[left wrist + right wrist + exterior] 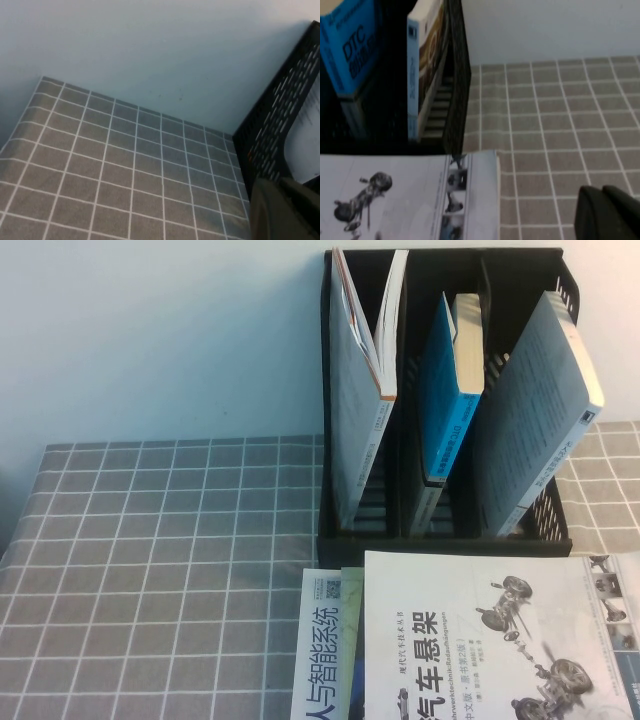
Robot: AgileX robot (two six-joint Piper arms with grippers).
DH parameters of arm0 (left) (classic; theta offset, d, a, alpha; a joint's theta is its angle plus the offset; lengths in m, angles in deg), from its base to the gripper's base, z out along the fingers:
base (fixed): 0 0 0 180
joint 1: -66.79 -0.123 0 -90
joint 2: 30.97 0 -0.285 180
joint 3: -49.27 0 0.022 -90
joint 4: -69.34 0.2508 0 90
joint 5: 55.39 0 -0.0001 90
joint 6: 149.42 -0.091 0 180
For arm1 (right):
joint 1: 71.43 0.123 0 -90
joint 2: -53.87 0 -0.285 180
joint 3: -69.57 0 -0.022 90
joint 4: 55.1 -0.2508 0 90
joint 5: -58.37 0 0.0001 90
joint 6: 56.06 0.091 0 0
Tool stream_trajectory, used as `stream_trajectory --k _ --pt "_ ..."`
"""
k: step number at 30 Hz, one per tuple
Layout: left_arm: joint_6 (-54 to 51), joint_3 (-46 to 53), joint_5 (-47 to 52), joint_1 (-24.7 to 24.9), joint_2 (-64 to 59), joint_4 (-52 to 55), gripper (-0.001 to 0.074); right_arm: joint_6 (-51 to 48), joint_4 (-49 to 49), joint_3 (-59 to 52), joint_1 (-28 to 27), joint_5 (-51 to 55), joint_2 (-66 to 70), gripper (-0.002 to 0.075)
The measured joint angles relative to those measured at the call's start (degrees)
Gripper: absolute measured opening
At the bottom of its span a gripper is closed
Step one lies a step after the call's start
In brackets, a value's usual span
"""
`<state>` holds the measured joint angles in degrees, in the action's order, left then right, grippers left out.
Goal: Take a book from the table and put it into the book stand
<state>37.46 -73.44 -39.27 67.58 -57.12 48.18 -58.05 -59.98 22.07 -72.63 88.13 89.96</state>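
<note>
- Not really started as far as I can tell. The book (pixel 490 635) with the car suspension pictures is lying flat on the counter (pixel 150 570), right in front of the book stand (pixel 445 530), on top of a small pile.
- Under it there's a white book with blue lettering (pixel 318 650) poking out on the left side, and a sliver of a dark book (pixel 351 585) between the two.
- Nothing is gripping the book. Neither arm shows in the high view at all.
- Left pincer (pixel 285 210): only a dark blurry bit of it shows in its own wrist view, hanging over bare counter next to the stand's perforated side. It's closed.
- Right pincer (pixel 607 212): same deal, a dark lump at the edge of its wrist view, over the counter just off the book's right edge. It's closed too, and it's not touching the book.
- The stand has three slots and all three are already occupied: left slot has a thin leaning pale book (pixel 360 390), middle slot a blue book (pixel 448 390), right slot a blue-grey book (pixel 535 410) tilted against the outer wall.
- So what's left is basically everything: grab the book, stand it upright, slide it into a slot. My guess is the left slot has the most free room, since its book is thin and leaning.
</note>
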Motion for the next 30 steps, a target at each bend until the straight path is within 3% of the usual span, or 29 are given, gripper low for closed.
stream_trajectory --k 7,16,23,30 --pt "-0.1 0.0 -0.4 0.0 -0.9 -0.8 -0.0002 -4.4 -1.0 -1.0 0.0 8.4 3.9 -0.0003" --pt "-5.8 0.0 4.2 1.6 -13.3 -5.7 -0.0002 -5.2 -1.0 -1.1 0.4 7.3 20.2 -0.0003" --pt "-31.1 -1.3 7.0 2.9 -28.1 -28.0 -0.0002 -11.4 -9.2 -1.1 0.4 3.2 33.8 -0.0003" --pt "-57.7 -5.5 12.2 3.0 -41.2 -53.6 -0.0002 -28.0 -25.3 -1.1 0.4 0.9 40.6 -0.0003"
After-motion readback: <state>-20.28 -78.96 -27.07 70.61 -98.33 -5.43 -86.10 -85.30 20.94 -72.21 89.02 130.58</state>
